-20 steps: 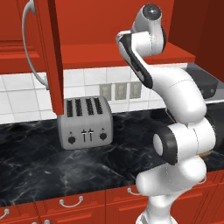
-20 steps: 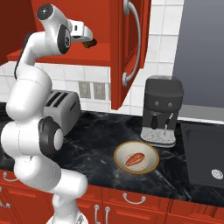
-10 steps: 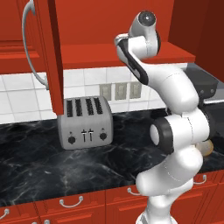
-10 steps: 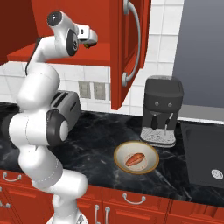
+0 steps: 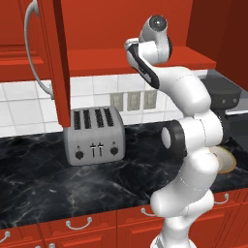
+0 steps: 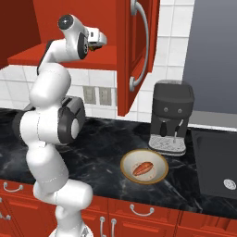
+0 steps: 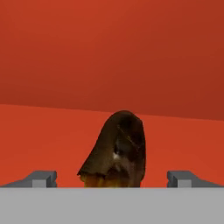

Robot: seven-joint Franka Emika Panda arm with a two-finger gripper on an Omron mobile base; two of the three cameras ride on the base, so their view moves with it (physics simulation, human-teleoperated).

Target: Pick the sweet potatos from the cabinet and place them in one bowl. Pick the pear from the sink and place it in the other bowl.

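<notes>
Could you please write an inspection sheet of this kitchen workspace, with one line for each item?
Surface: black marbled counter, dry and unbroken.
Job's things: reddish sweet potato lies in the cream bowl; dark brown sweet potato sits on the cabinet shelf, between the finger tips but not gripped; the cabinet door stands open; black sink at the right, pear not seen.
Clutter: toaster, coffee machine.
Pincer: pincer open, inside the cabinet at the tuber.
Cables: nothing seen.
Surroundings: white tile wall with outlets, red drawers below.
</notes>
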